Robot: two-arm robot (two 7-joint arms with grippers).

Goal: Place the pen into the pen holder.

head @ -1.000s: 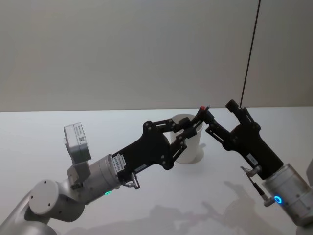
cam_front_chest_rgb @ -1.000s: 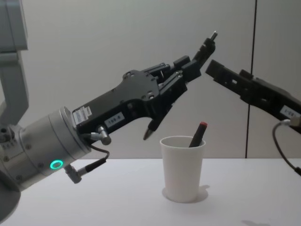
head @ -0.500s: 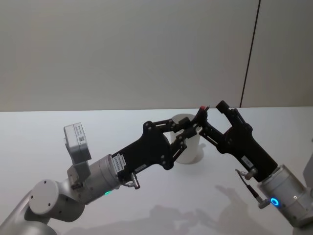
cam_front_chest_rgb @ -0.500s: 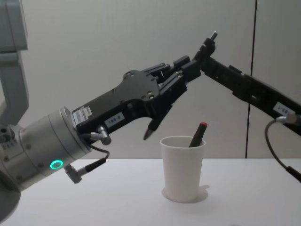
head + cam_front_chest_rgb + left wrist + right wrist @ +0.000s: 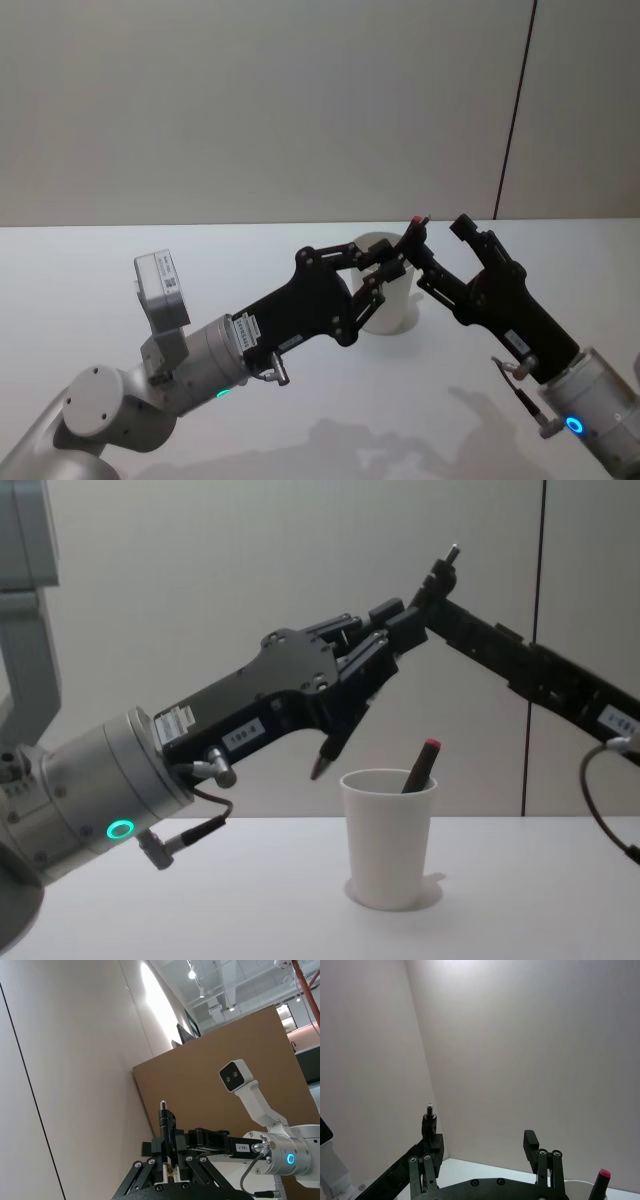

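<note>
The cup (image 5: 388, 840) stands upright on the worktop (image 5: 250, 905), in the middle in front of the robot. The left gripper (image 5: 390, 638) comes in from the left and is above the cup. It holds the pen (image 5: 328, 755) tight. The pen is tilted. Its low tip is near the left side of the cup's rim, not in the cup, and its top end is up and to the right. A second pen (image 5: 420, 765) stands in the cup, leaning right, with its top over the rim. The right gripper (image 5: 438, 235) comes in from the right, spread wide, with one finger just beside the first pen's top end. The wall (image 5: 200, 560) is behind it all.
</note>
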